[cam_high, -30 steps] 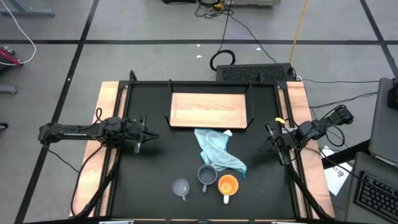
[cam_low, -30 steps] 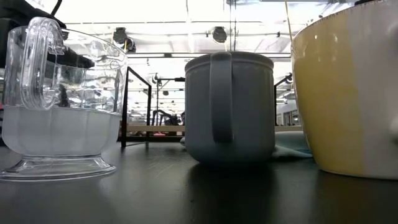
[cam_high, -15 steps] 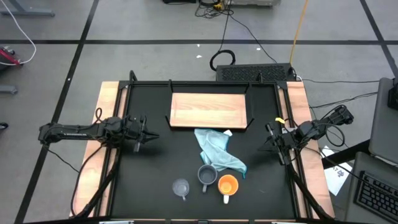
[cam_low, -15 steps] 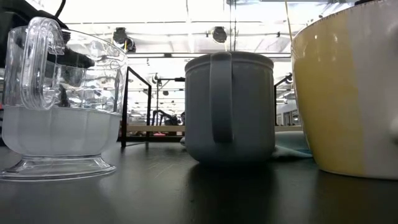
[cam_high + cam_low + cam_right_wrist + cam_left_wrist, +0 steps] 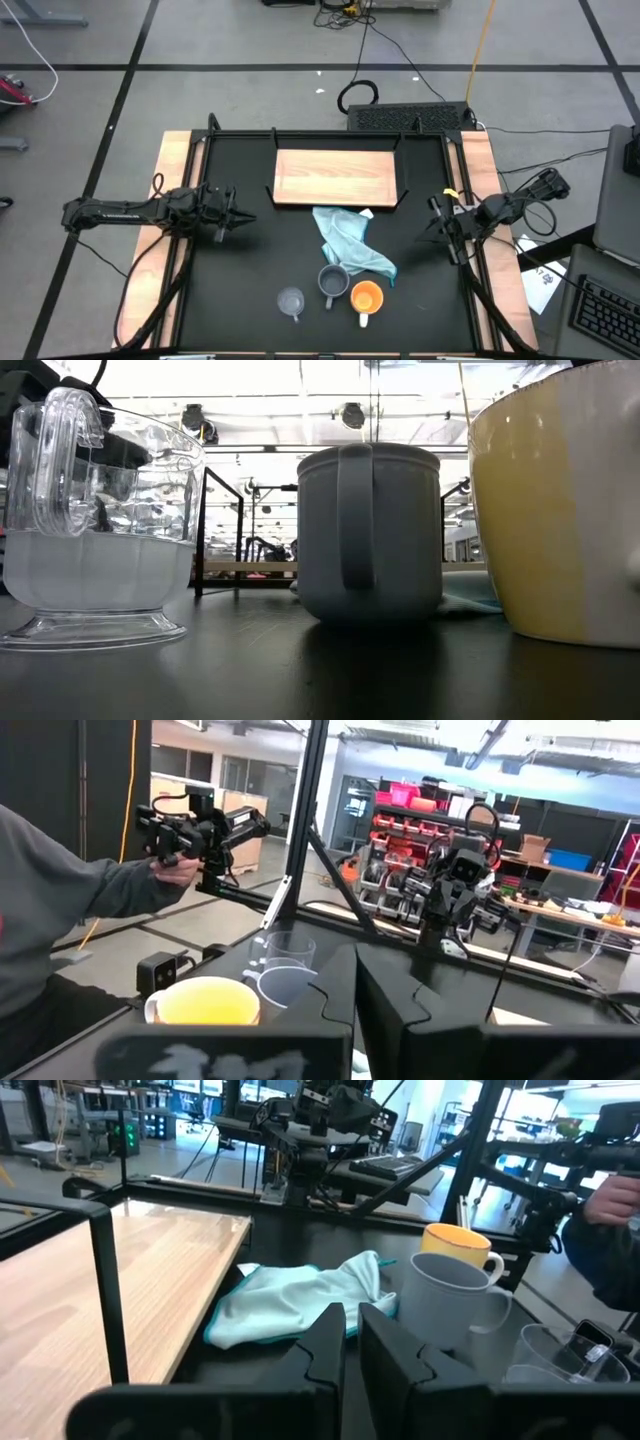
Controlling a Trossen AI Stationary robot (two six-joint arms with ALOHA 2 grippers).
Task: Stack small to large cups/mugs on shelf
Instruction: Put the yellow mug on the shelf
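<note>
Three vessels stand in a row near the front edge of the black bench (image 5: pixel 240 290): the clear glass cup (image 5: pixel 291 301) at the left end, the grey-blue mug (image 5: pixel 332 283) in the middle, and the orange mug (image 5: pixel 366 298) at the right end with its white handle pointing toward the front edge; the grey-blue and orange mugs stand just beside each other, the glass cup a little apart; all three are upright. Just behind the grey-blue mug lies a crumpled light blue cloth (image 5: pixel 346 244), reaching from near the mugs back to the front edge of the shelf (image 5: pixel 335 176); the shelf, a light-brown wooden board with black brackets at its ends, sits toward the back middle of the bench, with nothing on it.

The left pincer (image 5: pixel 240 220) hovers over the left side of the bench, well apart from the cups, its fingers nearly together with only a thin gap and holding nothing; the right pincer (image 5: pixel 436 224) waits at the right edge of the bench, fully closed and empty.

In the right wrist view a person's hand (image 5: pixel 176 867) beyond the bench grips a dark handle.
</note>
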